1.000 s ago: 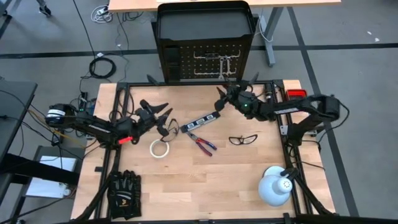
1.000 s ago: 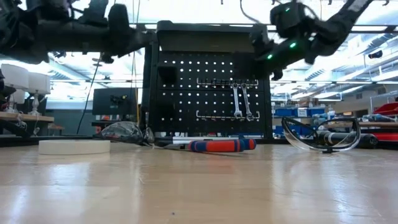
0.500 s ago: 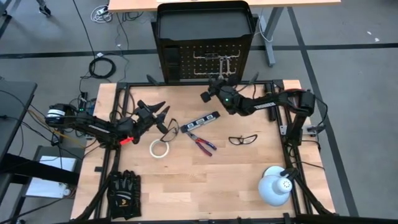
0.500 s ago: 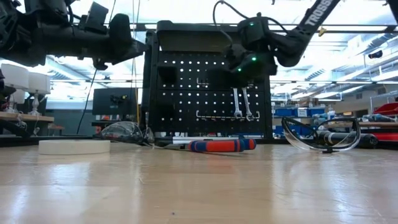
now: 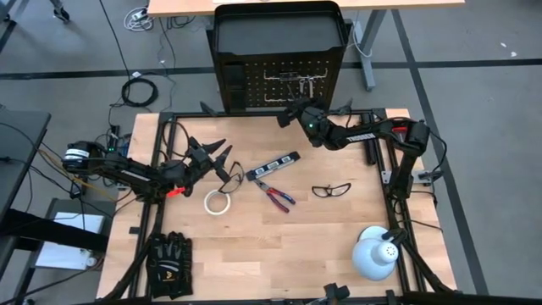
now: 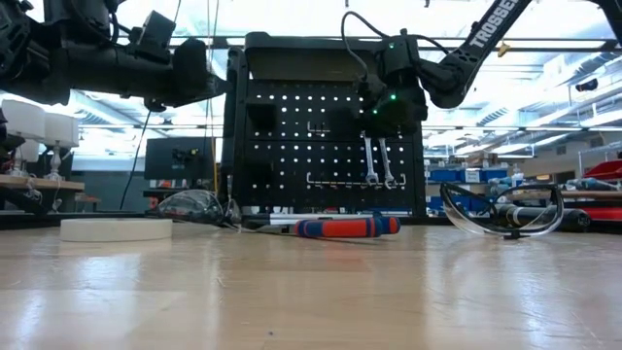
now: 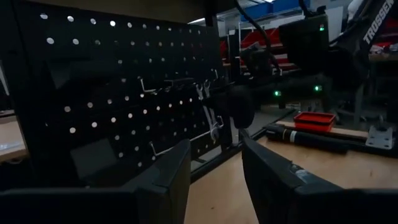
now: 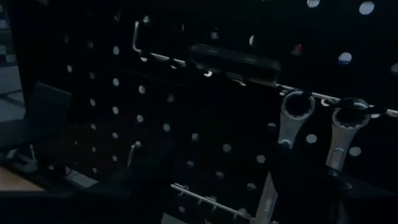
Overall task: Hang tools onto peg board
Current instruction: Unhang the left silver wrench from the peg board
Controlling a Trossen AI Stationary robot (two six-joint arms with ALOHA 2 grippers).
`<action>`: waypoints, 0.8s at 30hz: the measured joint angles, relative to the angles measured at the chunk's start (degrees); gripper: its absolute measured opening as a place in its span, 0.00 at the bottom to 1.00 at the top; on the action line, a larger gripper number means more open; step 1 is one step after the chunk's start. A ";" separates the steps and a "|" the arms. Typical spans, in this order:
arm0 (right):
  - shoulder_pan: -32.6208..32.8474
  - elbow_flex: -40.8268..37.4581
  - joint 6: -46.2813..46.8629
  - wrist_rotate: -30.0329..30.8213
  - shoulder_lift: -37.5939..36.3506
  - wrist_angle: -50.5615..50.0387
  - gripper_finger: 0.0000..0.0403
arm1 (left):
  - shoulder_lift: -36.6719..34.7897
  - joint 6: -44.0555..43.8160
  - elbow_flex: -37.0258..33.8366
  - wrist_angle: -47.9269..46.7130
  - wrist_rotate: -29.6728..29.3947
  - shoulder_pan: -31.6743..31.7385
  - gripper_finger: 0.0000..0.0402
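The peg board (image 5: pixel 279 85) stands upright at the table's far edge. Two silver wrenches (image 6: pixel 377 160) hang from its hook rail and show close up in the right wrist view (image 8: pixel 292 118). My right gripper (image 5: pixel 290 113) hovers right in front of the board, beside the wrenches, open and empty. My left gripper (image 5: pixel 217 151) hovers open and empty over the table's left part. On the table lie the dark level bar (image 5: pixel 275 163), the red-handled pliers (image 5: pixel 275 195), the white tape roll (image 5: pixel 218 202) and the black-framed glasses (image 5: pixel 330 190).
Black gloves (image 5: pixel 169 258) lie at the near left and a white dome lamp (image 5: pixel 375 252) stands at the near right. A small red box (image 5: pixel 404 127) sits at the far right. A second, clear pair of glasses (image 5: pixel 230 175) lies just below my left gripper.
My right gripper has swung from over the table's far right part toward the left and then toward the far edge, up to the peg board beside the hanging wrenches. The tools on the table have stayed in place.
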 joint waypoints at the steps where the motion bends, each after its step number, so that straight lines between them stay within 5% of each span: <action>1: -0.14 0.00 -0.29 -0.08 0.01 0.42 0.68 | 0.00 0.15 0.00 -0.21 0.00 0.01 0.36; 9: -2.24 0.00 2.89 -0.14 0.01 1.62 0.75 | 0.00 1.35 0.00 -0.77 -0.15 0.01 0.36; 24: -6.28 -0.02 9.37 -1.00 2.76 1.97 0.68 | 0.00 1.33 0.00 -0.87 -0.22 0.01 0.36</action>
